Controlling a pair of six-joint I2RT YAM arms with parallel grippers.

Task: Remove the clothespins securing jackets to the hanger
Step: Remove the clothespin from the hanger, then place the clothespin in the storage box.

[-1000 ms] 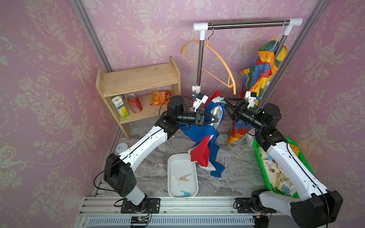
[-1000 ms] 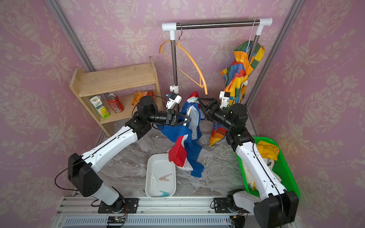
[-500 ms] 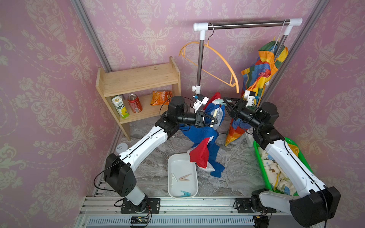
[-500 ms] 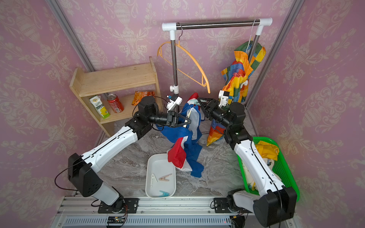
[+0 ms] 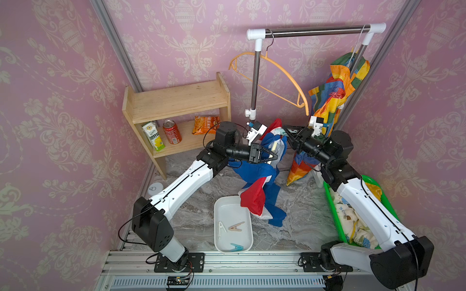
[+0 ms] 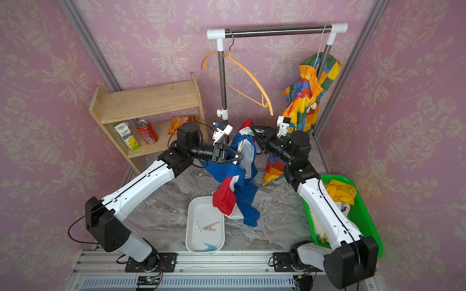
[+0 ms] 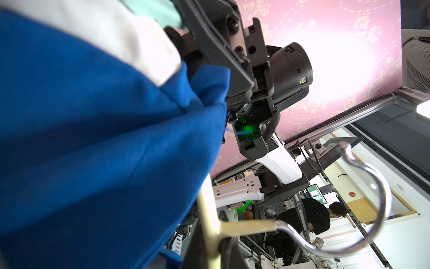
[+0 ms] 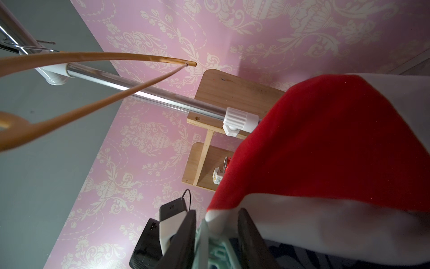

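Hanger (image 7: 244, 227) pinched in my left hand (image 5: 271, 156) so right hand (image 5: 287, 129), pinching the mint clothespin (image 8: 209, 246), can free the jacket (image 5: 254, 171).

The rail (image 5: 317, 26) is shiny metal with white plastic ends; the shelf (image 5: 176, 100) is bare matt wood. The jacket (image 5: 254, 173) is thin smooth cloth, the tray (image 5: 227, 211) glossy white plastic.

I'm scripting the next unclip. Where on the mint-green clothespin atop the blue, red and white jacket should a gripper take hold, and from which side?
On the mint-green clothespin, squeeze the two free legs: they jut from the jacket toward the right gripper. Come from that side; the left gripper holds the hanger opposite.
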